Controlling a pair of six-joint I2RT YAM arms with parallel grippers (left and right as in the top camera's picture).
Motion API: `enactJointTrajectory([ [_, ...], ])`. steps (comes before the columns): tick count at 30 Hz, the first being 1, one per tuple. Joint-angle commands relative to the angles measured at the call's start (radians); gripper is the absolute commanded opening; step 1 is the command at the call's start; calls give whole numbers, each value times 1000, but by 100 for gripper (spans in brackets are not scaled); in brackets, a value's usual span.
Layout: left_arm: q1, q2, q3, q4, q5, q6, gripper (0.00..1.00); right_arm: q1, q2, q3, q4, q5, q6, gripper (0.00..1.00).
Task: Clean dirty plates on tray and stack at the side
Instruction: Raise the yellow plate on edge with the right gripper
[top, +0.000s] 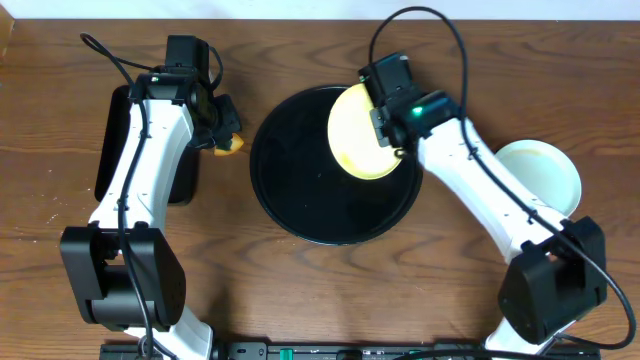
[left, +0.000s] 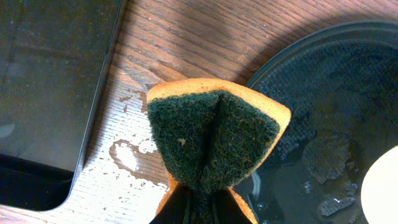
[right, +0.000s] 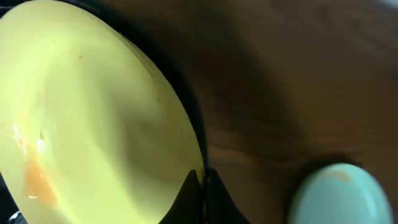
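The pale yellow plate (top: 362, 133) is held over the right part of the round black tray (top: 300, 190). My right gripper (top: 392, 135) is shut on its right rim; the right wrist view shows the plate (right: 93, 118) with an orange smear at lower left. My left gripper (top: 222, 135) is shut on a folded yellow sponge with a green scouring face (left: 214, 140), left of the tray over the wood. A light blue plate (top: 545, 180) sits on the table at the right, also in the right wrist view (right: 339, 196).
A rectangular black tray (top: 115, 140) lies at the far left under the left arm. Water drops wet the wood (left: 127, 155) beside it. The round tray's wet surface (left: 323, 155) shows in the left wrist view.
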Motion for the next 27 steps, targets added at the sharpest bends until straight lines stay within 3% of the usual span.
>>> enactJointTrajectory([
  [1,3,8,-4,0,2,9,8,47,-23,2,3,208,57,1],
  [27,3,8,-4,0,2,9,8,175,-23,2,37,497,151,1],
])
